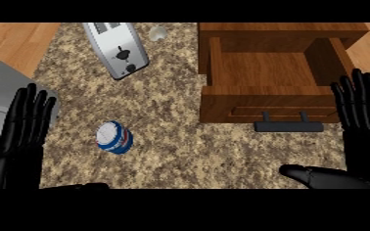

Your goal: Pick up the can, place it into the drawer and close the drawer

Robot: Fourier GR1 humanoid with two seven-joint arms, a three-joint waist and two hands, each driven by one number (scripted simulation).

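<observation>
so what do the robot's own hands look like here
Both hands are plain black. The left hand and right hand have long, slim, segmented fingers. A rounded black thumb shows low at the right. No cables, markings or sleeves are visible, and the forearms are barely in view.

The toaster and both hands run past the view's edges.

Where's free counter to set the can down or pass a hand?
Bare granite between the can and the drawer front, and below the handle. The drawer's inside looks bare too. Tighter near the toaster and left hand.
</observation>
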